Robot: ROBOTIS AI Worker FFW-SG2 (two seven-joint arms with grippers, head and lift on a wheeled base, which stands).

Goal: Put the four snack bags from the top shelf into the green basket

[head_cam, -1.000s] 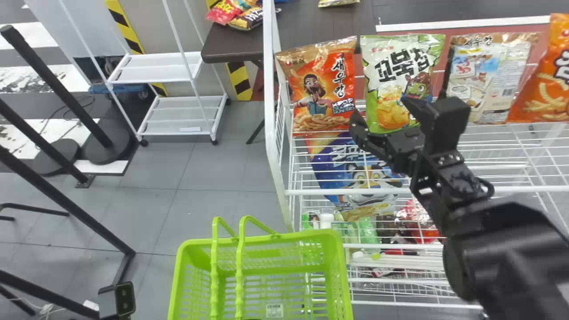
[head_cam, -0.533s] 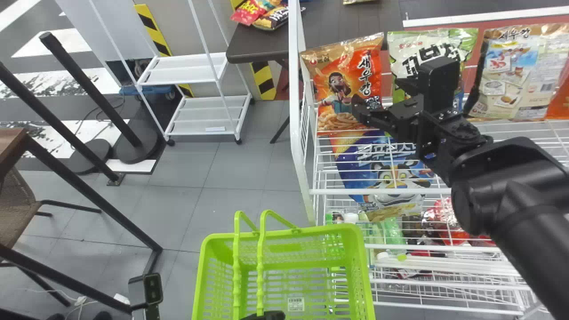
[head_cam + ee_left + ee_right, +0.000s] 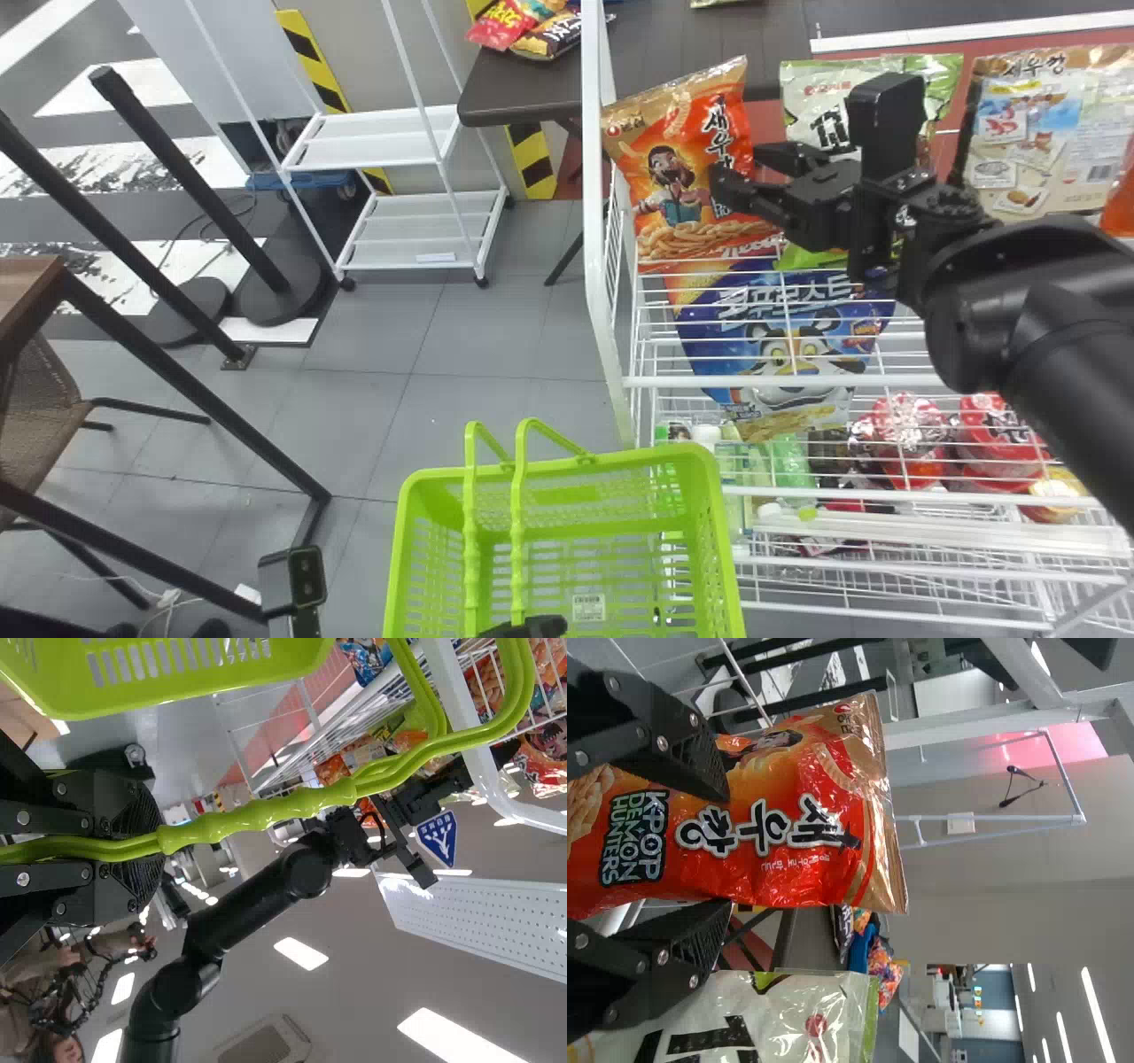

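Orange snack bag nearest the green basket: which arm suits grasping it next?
Right, I'd judge: the right gripper is up at the orange snack bag with its jaws open, while the left gripper holds the green basket by its handles.

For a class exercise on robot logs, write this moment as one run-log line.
right gripper: open, orange snack bag between fingers | left gripper: closed on handles of green basket | orange bag: not yet in basket

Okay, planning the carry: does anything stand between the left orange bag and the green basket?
Yes: the shelf's white side frame and front rail stand between the left orange bag and the green basket, whose raised handles cross its opening.
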